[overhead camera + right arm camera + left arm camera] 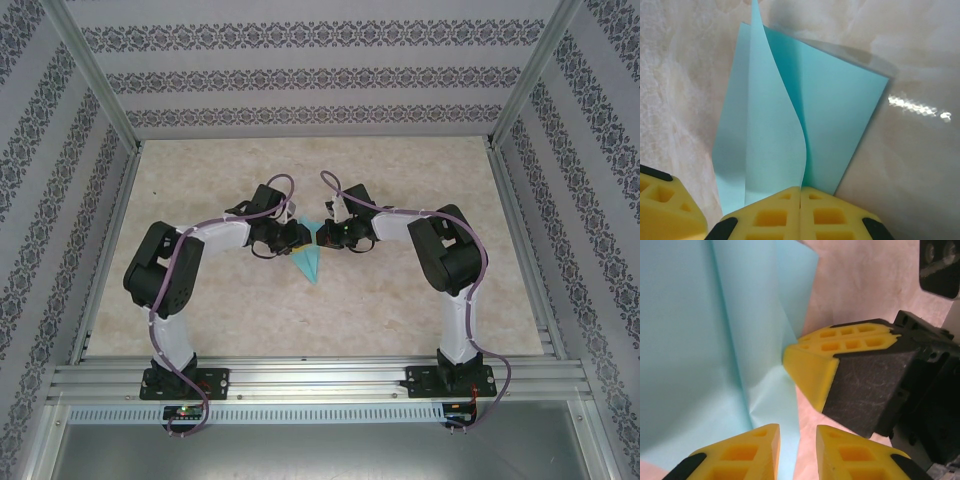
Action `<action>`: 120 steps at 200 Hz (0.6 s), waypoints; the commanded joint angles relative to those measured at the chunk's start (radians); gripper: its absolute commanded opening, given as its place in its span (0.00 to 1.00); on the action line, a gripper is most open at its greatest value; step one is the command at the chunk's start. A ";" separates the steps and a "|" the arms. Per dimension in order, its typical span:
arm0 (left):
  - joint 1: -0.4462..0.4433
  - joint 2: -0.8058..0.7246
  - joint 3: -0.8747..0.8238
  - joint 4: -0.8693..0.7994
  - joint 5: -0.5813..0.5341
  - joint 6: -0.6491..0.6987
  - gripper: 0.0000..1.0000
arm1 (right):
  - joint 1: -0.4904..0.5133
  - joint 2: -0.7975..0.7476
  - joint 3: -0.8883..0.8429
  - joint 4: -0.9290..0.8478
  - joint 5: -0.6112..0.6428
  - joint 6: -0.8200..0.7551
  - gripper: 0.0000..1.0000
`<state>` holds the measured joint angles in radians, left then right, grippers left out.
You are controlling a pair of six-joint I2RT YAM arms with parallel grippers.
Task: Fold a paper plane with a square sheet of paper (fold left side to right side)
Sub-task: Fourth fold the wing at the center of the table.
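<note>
While my right gripper [800,194] clamps the square sheet of paper [840,115], my left gripper [797,442], slightly parted and empty astride its edge, could skew the crease by tugging.

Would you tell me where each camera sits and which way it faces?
Top external: above, behind the bases, looking down at the table; both arms show.
Left wrist: on the left arm, facing the paper past the left gripper; right gripper shows too.
Right wrist: on the right arm, facing the paper its shut fingers pinch.
Shared: all see the paper.
</note>
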<state>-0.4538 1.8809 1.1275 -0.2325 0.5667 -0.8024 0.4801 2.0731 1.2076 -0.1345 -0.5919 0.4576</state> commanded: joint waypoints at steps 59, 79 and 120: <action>-0.001 0.103 0.045 0.095 0.048 -0.028 0.23 | 0.022 0.053 -0.002 -0.067 0.064 -0.033 0.06; -0.002 0.118 0.041 0.091 0.042 -0.025 0.22 | 0.022 0.054 0.003 -0.073 0.066 -0.036 0.06; -0.002 0.133 0.016 0.090 0.029 -0.020 0.22 | 0.022 0.051 0.006 -0.078 0.066 -0.041 0.06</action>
<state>-0.4538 1.9938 1.1496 -0.1715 0.5972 -0.8207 0.4843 2.0731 1.2160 -0.1493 -0.5774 0.4450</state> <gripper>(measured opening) 0.225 0.062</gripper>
